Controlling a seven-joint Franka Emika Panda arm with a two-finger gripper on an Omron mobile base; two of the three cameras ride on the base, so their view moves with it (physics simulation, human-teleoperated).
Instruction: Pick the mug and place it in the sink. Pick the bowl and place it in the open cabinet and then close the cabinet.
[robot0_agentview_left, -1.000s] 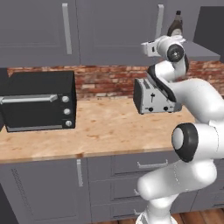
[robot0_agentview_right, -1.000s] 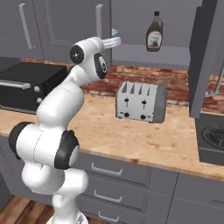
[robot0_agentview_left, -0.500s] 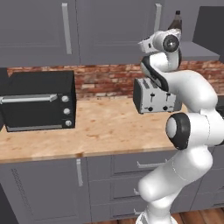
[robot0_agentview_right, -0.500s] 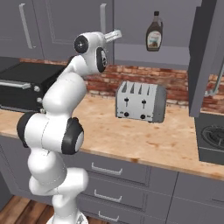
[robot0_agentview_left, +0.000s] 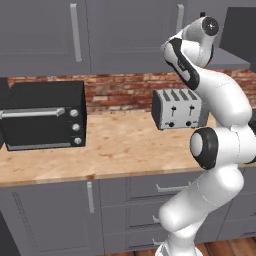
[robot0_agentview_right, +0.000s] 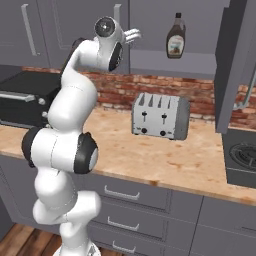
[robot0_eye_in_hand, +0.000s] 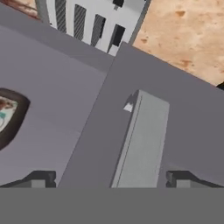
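Cabinet (robot0_agentview_right: 150, 30) doors hang grey along the wall above the surface (robot0_agentview_left: 125, 150), and in the right base view one stretch stands open, with a brown bottle (robot0_agentview_right: 176, 36) upright on its grey shelf. The arm reaches up to that height, its hand raised near the shelf's left end, just in front of the closed doors with their long silver bar handles (robot0_agentview_left: 76, 32).

In the hand view the fingers (robot0_eye_in_hand: 111, 180) are spread wide apart with nothing between them; a pale grey bar handle (robot0_eye_in_hand: 142, 140) runs up from between the two tips, against a flat grey door panel. At the left edge of that view a dark rounded object with a pale patterned patch shows, too cut off to name.

Below, a silver four-slot toaster (robot0_agentview_right: 160, 116) stands toward the back edge of the surface, against the brick wall. A black toaster oven (robot0_agentview_left: 45, 116) sits near the surface's left end, well apart from the toaster. Drawers with short handles (robot0_agentview_right: 119, 194) run beneath the front edge. A dark stove burner (robot0_agentview_right: 245, 152) lies at the right end in the right base view.
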